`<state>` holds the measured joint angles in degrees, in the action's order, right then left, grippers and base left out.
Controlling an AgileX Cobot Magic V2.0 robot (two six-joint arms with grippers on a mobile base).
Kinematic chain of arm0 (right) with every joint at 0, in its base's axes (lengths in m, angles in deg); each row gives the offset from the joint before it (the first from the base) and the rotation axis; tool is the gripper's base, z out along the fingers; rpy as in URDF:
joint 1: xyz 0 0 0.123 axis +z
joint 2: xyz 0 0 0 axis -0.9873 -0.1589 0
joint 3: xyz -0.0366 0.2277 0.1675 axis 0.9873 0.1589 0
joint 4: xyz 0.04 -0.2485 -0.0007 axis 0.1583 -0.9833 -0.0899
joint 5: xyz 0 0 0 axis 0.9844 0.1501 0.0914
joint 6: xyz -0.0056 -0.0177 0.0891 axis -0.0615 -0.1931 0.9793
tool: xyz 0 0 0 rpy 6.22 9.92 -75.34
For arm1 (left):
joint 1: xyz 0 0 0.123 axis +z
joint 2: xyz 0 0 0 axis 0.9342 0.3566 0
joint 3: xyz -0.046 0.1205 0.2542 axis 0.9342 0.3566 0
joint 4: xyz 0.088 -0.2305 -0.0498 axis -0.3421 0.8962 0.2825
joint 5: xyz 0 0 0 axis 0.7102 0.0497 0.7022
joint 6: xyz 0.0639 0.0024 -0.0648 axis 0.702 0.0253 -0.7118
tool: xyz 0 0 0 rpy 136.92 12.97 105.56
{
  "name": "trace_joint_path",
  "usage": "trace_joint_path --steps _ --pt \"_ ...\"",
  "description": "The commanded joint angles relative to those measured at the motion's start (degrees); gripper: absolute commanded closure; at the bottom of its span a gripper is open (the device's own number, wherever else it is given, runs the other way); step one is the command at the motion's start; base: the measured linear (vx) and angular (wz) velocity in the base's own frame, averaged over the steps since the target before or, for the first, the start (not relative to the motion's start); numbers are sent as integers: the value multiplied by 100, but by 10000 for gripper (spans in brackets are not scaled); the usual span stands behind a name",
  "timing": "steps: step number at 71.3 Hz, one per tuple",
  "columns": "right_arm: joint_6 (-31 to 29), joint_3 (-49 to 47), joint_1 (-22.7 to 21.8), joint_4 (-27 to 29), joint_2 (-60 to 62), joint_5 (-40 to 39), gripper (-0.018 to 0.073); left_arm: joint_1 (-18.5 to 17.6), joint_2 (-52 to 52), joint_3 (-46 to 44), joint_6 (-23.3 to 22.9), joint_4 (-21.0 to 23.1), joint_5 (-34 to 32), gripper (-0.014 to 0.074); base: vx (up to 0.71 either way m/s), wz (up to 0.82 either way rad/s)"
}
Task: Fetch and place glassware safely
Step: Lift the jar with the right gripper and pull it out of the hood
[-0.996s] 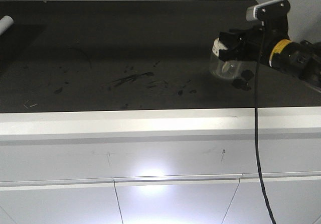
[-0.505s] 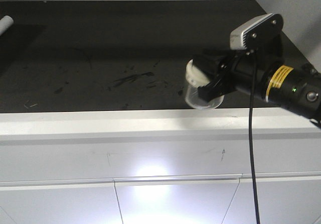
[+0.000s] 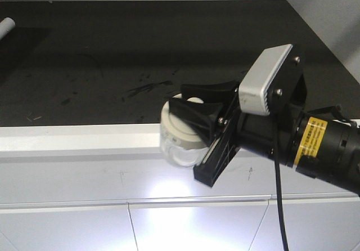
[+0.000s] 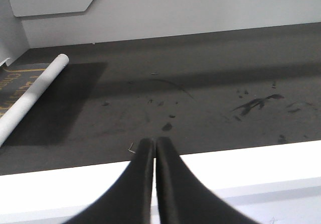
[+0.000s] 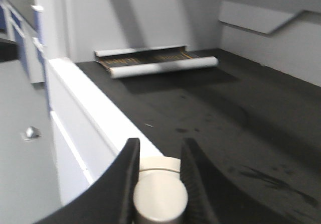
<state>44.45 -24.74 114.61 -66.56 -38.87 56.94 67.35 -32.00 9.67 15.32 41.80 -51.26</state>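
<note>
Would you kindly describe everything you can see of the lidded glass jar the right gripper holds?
The glass jar is small and squat: clear body, round cream-white lid. It is held clear of the black counter, seen against its white front edge, clamped between the right gripper's black fingers at lid height; nothing else touches it.

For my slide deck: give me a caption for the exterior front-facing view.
Right end effector holds the lidded glass jar near the white front edge of the dark countertop.
</note>
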Motion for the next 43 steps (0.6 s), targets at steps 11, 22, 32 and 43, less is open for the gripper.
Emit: trace_joint_path --steps 11,22,32,43 --pt "22 -169 583 232 185 -238 563 -40 38 -142 -62 44 -389 603 0 0" --pt "22 -169 599 232 185 -246 563 -40 38 -142 -62 44 -389 603 0 0" --pt "22 -169 599 232 185 -251 563 -40 38 -142 -62 44 -389 603 0 0" --pt "22 -169 599 232 185 -236 563 -40 38 -142 -62 44 -389 603 0 0"
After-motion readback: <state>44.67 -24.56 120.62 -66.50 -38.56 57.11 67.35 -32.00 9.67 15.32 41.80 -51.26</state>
